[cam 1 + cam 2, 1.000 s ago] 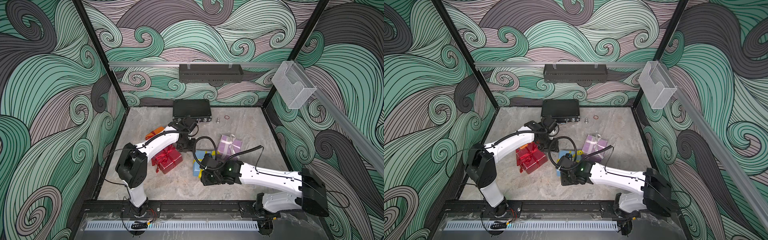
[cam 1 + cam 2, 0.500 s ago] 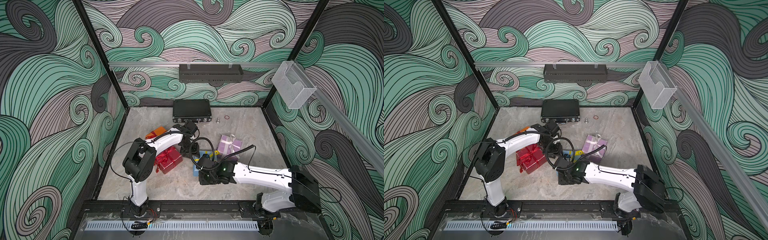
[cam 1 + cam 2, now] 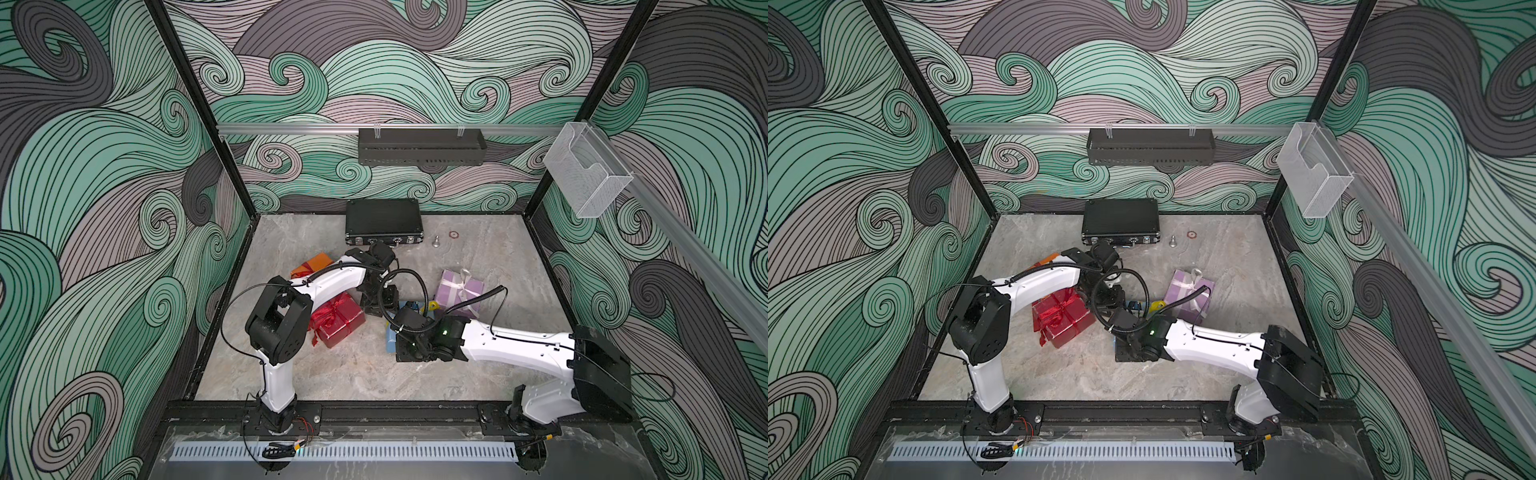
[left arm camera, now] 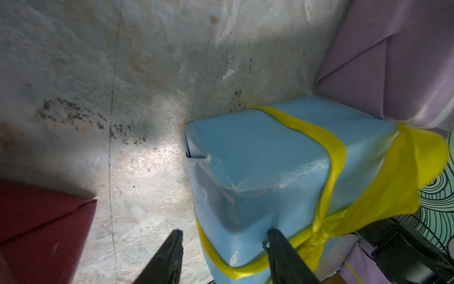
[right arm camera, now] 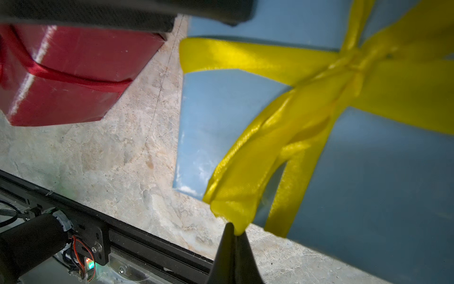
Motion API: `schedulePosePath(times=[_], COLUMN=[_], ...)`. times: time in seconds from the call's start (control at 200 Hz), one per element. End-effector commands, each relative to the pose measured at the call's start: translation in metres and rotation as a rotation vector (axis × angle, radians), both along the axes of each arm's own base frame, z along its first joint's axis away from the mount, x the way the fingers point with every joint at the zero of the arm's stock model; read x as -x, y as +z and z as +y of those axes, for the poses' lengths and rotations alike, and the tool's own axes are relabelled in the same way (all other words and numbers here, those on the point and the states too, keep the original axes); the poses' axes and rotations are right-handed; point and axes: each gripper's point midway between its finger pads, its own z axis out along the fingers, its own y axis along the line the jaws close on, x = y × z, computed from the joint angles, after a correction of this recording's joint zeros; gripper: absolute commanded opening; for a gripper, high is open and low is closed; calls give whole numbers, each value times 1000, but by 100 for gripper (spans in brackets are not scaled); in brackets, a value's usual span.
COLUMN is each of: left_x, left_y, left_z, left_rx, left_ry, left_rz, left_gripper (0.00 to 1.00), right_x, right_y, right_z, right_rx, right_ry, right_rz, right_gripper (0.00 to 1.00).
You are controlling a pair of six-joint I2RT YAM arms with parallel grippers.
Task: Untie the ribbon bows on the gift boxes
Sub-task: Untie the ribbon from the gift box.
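The light blue gift box (image 4: 258,159) stands between the red box (image 3: 338,320) and the lilac box (image 3: 459,291). A yellow ribbon bow (image 5: 351,61) is still knotted on its top. My right gripper (image 5: 234,228) is shut on the end of one yellow tail (image 5: 235,204) at the box's near edge. My left gripper (image 4: 224,232) is open and straddles a corner of the blue box. One of its fingers (image 4: 277,246) lies over the box by the ribbon band; its mate stands apart over the floor. The red box keeps its red bow (image 3: 328,318), the lilac box its silvery white one (image 3: 461,278).
An orange box (image 3: 311,266) lies behind the left arm, mostly hidden. A flat black case (image 3: 383,222) sits at the back wall, with a small metal piece (image 3: 436,242) and a ring (image 3: 453,234) beside it. The black front rail (image 5: 147,243) runs close to my right gripper.
My right gripper has closed onto the yellow tail. The left arm has swung in and brought its gripper down at the blue box's far corner.
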Motion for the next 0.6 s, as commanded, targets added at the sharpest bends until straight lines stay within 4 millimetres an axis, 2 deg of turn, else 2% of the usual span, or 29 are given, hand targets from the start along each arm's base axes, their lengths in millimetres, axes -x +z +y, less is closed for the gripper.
schedulePosePath(times=[0.0, 0.04, 0.08, 0.15, 0.245, 0.36, 0.495, 0.595], left_x=[-1, -2, -2, -2, -2, -2, -1, -1], left_y=[-7, -6, -5, -5, -6, -7, -8, -8], left_z=[7, 7, 7, 8, 7, 6, 6, 6], left_rx=[-31, -29, -28, -26, -22, -18, -15, -12], left_ry=[10, 11, 12, 13, 15, 17, 18, 19], left_rz=[7, 5, 3, 3, 10, 16, 20, 22], left_gripper=[55, 55, 56, 56, 56, 56, 56, 56], right_x=[-5, -3, -1, 0, 0, -3, -9, -14], right_y=[5, 5, 4, 3, 1, 2, 2, 1], right_z=[5, 7, 9, 12, 12, 13, 13, 15], right_rx=[-18, -32, -47, -69, -87, -102, -105, -120], right_ry=[11, 19, 23, 25, 7, -5, -30, -60], right_rz=[-23, -16, -9, -5, -6, -21, -41, -53], right_gripper=[0, 0, 8, 15, 32, 46, 47, 39])
